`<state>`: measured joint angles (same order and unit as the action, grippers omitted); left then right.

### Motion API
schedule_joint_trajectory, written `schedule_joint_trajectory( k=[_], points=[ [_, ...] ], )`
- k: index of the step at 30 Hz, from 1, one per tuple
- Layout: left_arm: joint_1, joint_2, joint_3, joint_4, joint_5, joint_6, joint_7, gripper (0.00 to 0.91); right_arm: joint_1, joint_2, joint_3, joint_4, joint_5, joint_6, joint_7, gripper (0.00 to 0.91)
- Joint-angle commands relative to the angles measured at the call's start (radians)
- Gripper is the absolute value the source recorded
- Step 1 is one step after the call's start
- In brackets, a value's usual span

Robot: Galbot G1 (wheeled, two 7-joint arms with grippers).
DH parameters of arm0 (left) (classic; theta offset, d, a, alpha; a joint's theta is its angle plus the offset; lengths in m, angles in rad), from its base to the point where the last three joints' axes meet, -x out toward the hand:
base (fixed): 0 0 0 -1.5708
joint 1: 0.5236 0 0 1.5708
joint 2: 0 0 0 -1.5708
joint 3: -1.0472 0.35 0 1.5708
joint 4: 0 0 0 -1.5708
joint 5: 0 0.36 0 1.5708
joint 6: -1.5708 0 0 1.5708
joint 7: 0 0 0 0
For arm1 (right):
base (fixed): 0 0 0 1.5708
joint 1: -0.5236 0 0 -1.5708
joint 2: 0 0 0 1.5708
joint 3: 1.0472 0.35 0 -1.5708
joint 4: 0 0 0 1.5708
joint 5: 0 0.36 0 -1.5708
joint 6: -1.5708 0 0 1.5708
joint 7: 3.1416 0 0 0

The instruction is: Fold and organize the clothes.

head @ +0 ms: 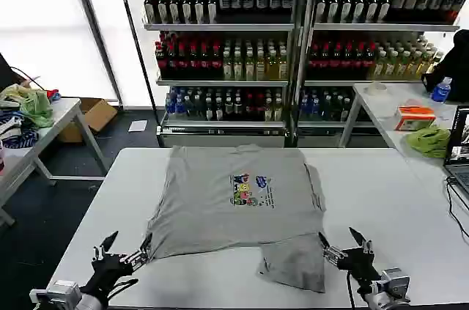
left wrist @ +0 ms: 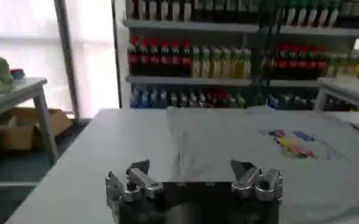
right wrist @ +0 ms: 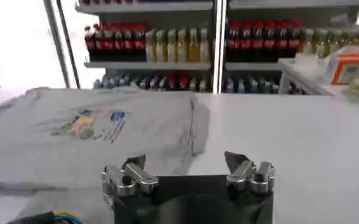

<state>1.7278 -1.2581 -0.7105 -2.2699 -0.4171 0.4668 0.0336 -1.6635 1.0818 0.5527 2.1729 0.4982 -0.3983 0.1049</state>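
- In the head view we see a light grey shirt [head: 234,204] spread on the white table [head: 381,200], centre of the frame, its multicoloured chest print [head: 250,190] facing up.
- We note the shirt's sides are turned in, and one grey flap [head: 294,262] lies past the hem toward the lower right of centre.
- Our left gripper [head: 126,248] sits at the lower left of the head view, at the shirt's near left corner; its fingers are spread apart and we cannot tell whether they touch the cloth.
- In the left wrist view the same gripper [left wrist: 191,171] shows two fingers held wide, with nothing between them, and the shirt [left wrist: 258,152] lying beyond on the table.
- Our right gripper [head: 338,242] sits at the lower right of the head view, just beside the shirt's near right edge, fingers likewise spread.
- In the right wrist view this gripper [right wrist: 185,164] is splayed open over bare table, the shirt [right wrist: 94,131] reaching away to the upper left of that frame.
- Around us: shelves of bottled drinks [head: 293,39] fill the upper part of the head view.
- A side table [head: 44,130] at the left edge carries a bright green cloth [head: 35,107], with a cardboard box [head: 91,116] on the floor next to it.
- Another table [head: 396,108] at the upper right holds an orange box [head: 415,116], a green cloth [head: 429,140] and a blue-capped bottle [head: 440,90]; a laptop [head: 460,150] stands at the right edge.
- Nothing lies between either gripper and the shirt.
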Motion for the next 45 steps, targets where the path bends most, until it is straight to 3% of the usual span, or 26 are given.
schedule_joint_trajectory(
  k=[1, 11, 24, 26, 27, 28, 29, 30, 31, 33, 34, 37, 45],
  points=[
    [-0.030, 0.002, 0.069, 0.040, -0.036, 0.103, -0.037, 0.907, -0.015, 0.002, -0.044, 0.018, 0.017, -0.065, 0.039, 0.907],
    [-0.022, -0.033, 0.112, 0.043, -0.021, 0.098, -0.036, 0.907, -0.043, 0.010, -0.035, 0.010, 0.034, -0.061, 0.039, 0.907],
    [-0.103, 0.002, 0.115, 0.158, -0.029, 0.083, -0.023, 0.907, -0.050, 0.041, -0.084, 0.016, 0.018, -0.057, 0.021, 0.907],
    [-0.113, 0.009, 0.112, 0.176, -0.036, 0.080, -0.018, 0.907, -0.051, 0.043, -0.090, 0.017, 0.011, -0.060, 0.021, 0.856],
    [-0.115, 0.012, 0.112, 0.182, -0.037, 0.079, -0.015, 0.776, -0.051, 0.043, -0.092, 0.014, 0.010, -0.061, 0.022, 0.816],
    [-0.118, 0.012, 0.114, 0.188, -0.037, 0.079, -0.015, 0.695, -0.051, 0.043, -0.094, 0.012, 0.009, -0.061, 0.023, 0.645],
    [-0.120, 0.013, 0.117, 0.192, -0.037, 0.077, -0.012, 0.655, -0.049, 0.044, -0.095, 0.006, 0.003, -0.063, 0.025, 0.615],
    [-0.122, 0.012, 0.121, 0.197, -0.036, 0.075, -0.011, 0.544, -0.048, 0.046, -0.096, 0.001, 0.001, -0.067, 0.027, 0.544],
    [-0.123, 0.011, 0.124, 0.198, -0.036, 0.074, -0.011, 0.363, -0.048, 0.046, -0.098, -0.001, 0.001, -0.069, 0.028, 0.282],
    [-0.126, 0.011, 0.134, 0.207, -0.035, 0.062, -0.007, 0.212, -0.047, 0.047, -0.104, -0.008, 0.000, -0.070, 0.033, 0.050],
    [-0.127, 0.011, 0.135, 0.208, -0.034, 0.062, -0.007, 0.131, -0.046, 0.049, -0.105, -0.010, 0.000, -0.070, 0.034, 0.000],
    [-0.131, 0.011, 0.145, 0.214, -0.034, 0.059, -0.005, 0.000, -0.042, 0.052, -0.111, -0.017, 0.005, -0.071, 0.034, 0.000],
    [-0.132, 0.010, 0.153, 0.227, -0.037, 0.044, 0.009, 0.000, -0.049, 0.048, -0.110, -0.012, 0.017, -0.067, 0.033, 0.000]
  ],
)
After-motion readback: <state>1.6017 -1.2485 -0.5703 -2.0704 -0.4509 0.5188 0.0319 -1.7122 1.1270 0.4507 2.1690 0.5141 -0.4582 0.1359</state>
